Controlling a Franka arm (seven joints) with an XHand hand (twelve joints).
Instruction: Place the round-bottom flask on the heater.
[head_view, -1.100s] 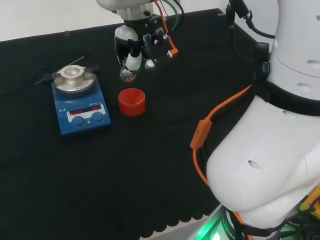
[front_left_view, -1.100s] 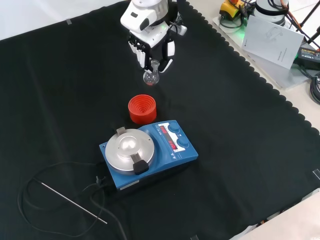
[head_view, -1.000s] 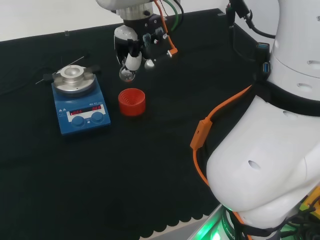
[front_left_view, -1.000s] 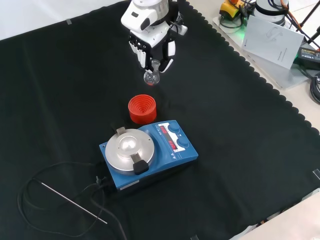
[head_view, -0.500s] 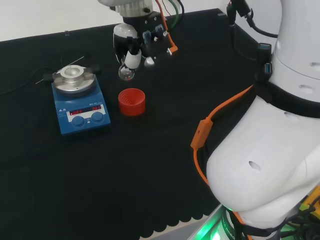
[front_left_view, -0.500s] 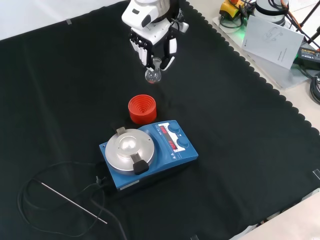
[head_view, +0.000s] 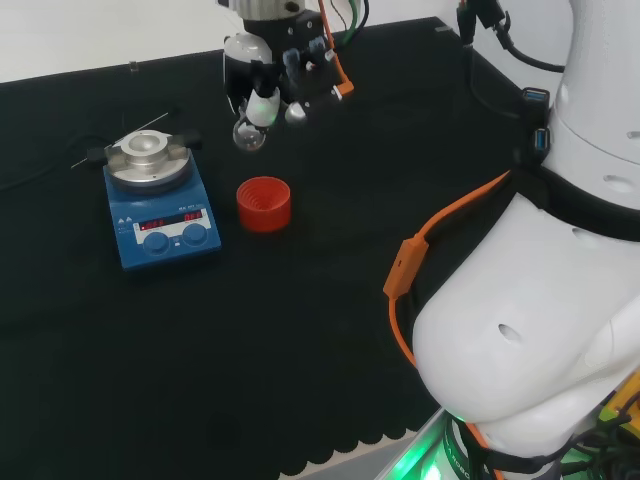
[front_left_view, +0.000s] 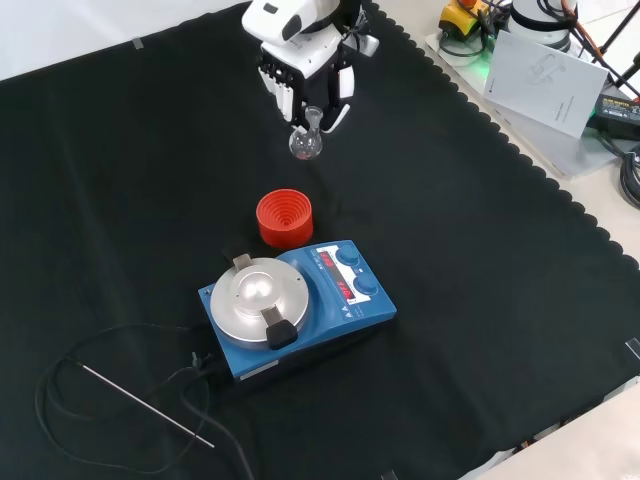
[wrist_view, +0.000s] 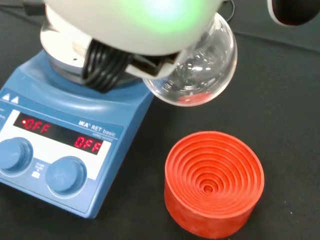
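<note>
A small clear round-bottom flask (head_view: 249, 134) (front_left_view: 306, 143) (wrist_view: 199, 70) hangs in the air, neck up, with the hand (head_view: 262, 82) (front_left_view: 303, 73) shut on its neck. It is raised above the cloth, beyond the red ribbed stand (head_view: 264, 204) (front_left_view: 284, 218) (wrist_view: 214, 182) in the front view. The blue heater (head_view: 160, 208) (front_left_view: 296, 307) (wrist_view: 65, 150) with a round metal top plate stands left of the stand in the head view; its plate is bare. Part of the hand (wrist_view: 135, 25) shows blurred and white in the wrist view.
A thin metal probe on a black cable (front_left_view: 140, 403) lies near the heater at the lower left of the front view. Papers and gear (front_left_view: 550, 70) sit beyond the cloth's scalloped edge at the front view's upper right. The arm's white links (head_view: 540, 300) stand at the head view's right.
The hand has risen with the flask, lifting it higher above the cloth and slightly toward the heater's side in the head view. Stand and heater have not moved.
</note>
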